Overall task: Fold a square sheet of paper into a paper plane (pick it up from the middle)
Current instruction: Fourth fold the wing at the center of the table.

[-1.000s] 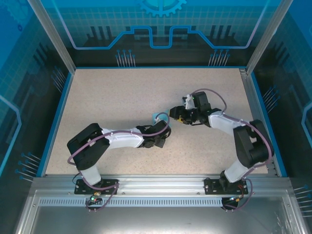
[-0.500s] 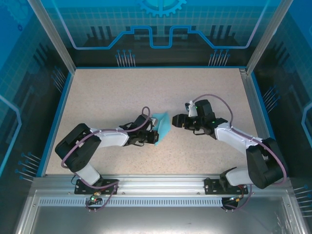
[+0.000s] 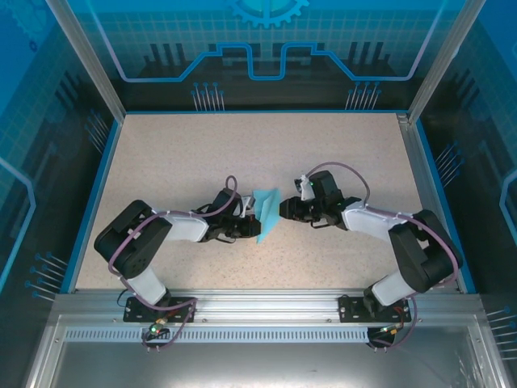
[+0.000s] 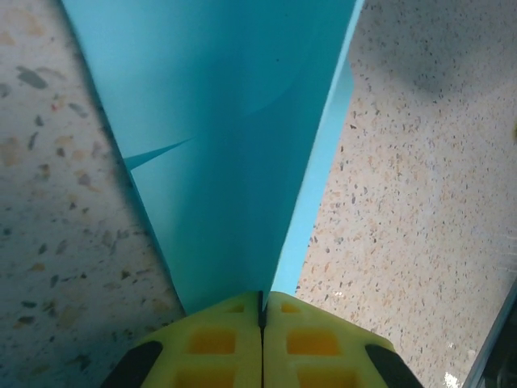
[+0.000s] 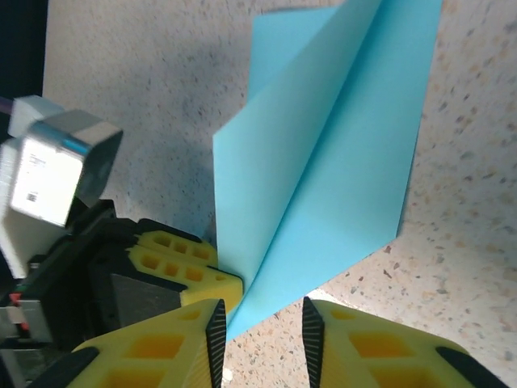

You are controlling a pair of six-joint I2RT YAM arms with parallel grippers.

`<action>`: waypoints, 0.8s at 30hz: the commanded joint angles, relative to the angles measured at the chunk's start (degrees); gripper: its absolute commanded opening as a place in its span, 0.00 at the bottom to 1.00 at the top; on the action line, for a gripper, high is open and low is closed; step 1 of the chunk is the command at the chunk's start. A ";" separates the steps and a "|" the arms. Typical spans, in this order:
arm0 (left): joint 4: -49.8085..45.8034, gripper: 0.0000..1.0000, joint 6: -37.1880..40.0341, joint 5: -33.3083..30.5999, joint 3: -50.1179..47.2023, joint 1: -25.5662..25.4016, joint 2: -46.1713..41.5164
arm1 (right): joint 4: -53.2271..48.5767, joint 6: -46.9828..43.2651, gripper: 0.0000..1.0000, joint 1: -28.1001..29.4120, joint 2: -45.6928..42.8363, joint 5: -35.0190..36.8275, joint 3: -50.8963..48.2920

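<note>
The light-blue sheet of paper [image 3: 266, 212] is folded along a centre crease into a narrow pointed shape, standing on edge at mid table. My left gripper [image 3: 249, 220] is shut on its lower crease end, and the yellow fingertips [image 4: 234, 323] press together on the paper [image 4: 226, 137]. My right gripper [image 3: 283, 210] faces it from the right. In the right wrist view my right gripper [image 5: 262, 331] is open, its jaws either side of the pointed end of the paper [image 5: 323, 162], not touching it. The left gripper's yellow fingers [image 5: 182, 263] sit just beside them.
The speckled beige table [image 3: 178, 162] has a blue rim and metal frame posts at its back corners. A metal rail [image 3: 266, 303] runs along the near edge at the arm bases. Both arms reach inward and meet at the middle.
The left gripper has brought the paper upright and turned it to face the right arm. The right gripper has moved left up to the paper and its jaws have narrowed.
</note>
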 commanded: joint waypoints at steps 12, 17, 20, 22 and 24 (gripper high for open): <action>3.27 0.07 -7.47 1.17 -5.11 1.34 -2.00 | 4.42 3.48 0.22 4.20 9.87 -5.85 8.01; 6.59 0.07 -10.38 1.43 -7.20 2.35 -2.49 | 5.77 5.30 0.17 4.31 13.04 -6.41 8.86; 8.76 0.07 -11.98 1.79 -8.34 2.90 -2.46 | 7.69 6.65 0.16 4.31 14.55 -8.05 10.70; 9.36 0.07 -12.62 1.73 -8.61 3.07 -2.36 | 7.85 7.26 0.15 4.30 15.05 -7.98 11.06; 9.72 0.07 -12.41 1.92 -8.48 3.21 -2.36 | 6.77 7.19 0.15 4.16 15.10 -6.74 11.16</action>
